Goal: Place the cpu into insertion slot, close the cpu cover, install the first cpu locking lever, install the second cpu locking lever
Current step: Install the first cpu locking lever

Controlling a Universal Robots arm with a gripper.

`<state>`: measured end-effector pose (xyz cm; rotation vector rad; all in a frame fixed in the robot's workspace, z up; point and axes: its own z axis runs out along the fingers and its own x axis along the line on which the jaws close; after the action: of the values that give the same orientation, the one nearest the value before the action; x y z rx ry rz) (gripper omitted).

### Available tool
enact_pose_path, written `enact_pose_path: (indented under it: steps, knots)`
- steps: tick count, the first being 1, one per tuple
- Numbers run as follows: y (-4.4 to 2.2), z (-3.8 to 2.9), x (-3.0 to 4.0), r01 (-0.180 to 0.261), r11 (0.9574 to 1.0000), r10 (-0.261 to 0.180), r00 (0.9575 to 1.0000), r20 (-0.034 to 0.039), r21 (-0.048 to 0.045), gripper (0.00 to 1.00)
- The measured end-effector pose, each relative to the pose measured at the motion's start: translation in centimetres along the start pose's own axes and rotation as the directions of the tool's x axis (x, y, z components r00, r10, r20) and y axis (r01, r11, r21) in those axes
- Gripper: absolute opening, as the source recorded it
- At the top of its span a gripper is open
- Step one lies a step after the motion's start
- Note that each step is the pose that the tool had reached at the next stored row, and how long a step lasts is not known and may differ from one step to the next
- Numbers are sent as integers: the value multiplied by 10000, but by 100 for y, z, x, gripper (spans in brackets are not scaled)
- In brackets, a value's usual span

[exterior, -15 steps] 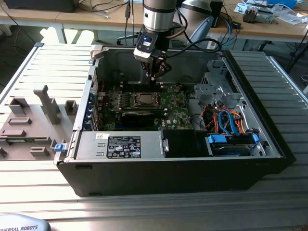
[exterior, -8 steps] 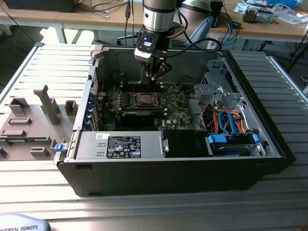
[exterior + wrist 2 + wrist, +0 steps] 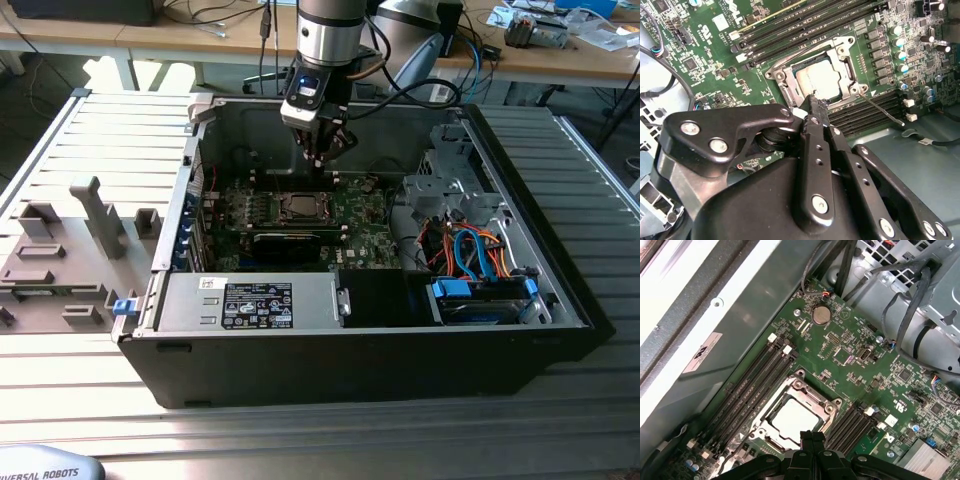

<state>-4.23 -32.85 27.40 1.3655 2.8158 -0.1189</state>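
Note:
The cpu (image 3: 819, 82) (image 3: 791, 420) lies flat in the insertion slot (image 3: 298, 208) on the green board, dull silver top showing. The cpu cover (image 3: 844, 50) (image 3: 799, 388) lies down around it as a silvery frame, with the chip showing in its window. A thin wire lever (image 3: 883, 110) runs out from one socket corner across the memory slots. Another lever (image 3: 805, 50) lies along the frame's edge. My gripper (image 3: 318, 157) (image 3: 813, 101) (image 3: 811, 436) hangs just above the socket's edge. Its black fingers are shut together on nothing.
The board sits deep inside an open computer case (image 3: 560, 290) with tall walls. Black memory slots (image 3: 757, 375) flank the socket on both sides. A cable bundle (image 3: 470, 250) and a drive cage (image 3: 450, 185) fill the exterior view's right. A grey fixture (image 3: 100, 215) stands outside the case.

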Motion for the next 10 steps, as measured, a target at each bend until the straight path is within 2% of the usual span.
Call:
enact_pose_path:
  steps: [10]
  knots:
    - [0, 0, 0, 266, 9996, -266, 9996, 17, -11, 11]
